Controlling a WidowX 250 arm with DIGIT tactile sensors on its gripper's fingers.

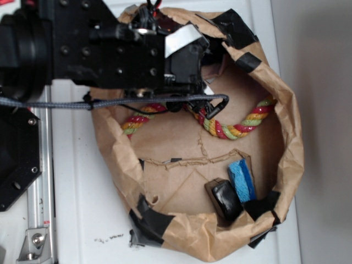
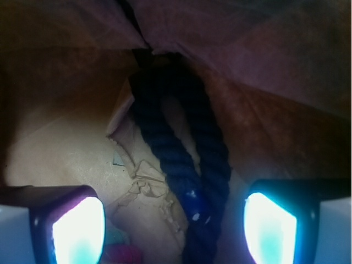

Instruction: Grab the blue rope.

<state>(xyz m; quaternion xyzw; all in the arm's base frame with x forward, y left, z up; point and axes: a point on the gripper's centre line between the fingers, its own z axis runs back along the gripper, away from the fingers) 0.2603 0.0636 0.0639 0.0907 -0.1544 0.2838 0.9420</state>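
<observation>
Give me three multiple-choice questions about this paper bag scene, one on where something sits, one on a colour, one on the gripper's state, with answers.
1. Where does the blue sponge lie?
A. inside the paper bag
B. on the white table
C. on the arm

2. What colour is the rope between the fingers?
A. red
B. dark navy
C. white

3. How is the gripper?
A. shut on the sponge
B. open, straddling the rope
C. out of view

Answers: 1 A, the sponge rests on the bag's floor; 2 B, the wrist view shows navy strands; 3 B, both fingers stand apart either side.
</observation>
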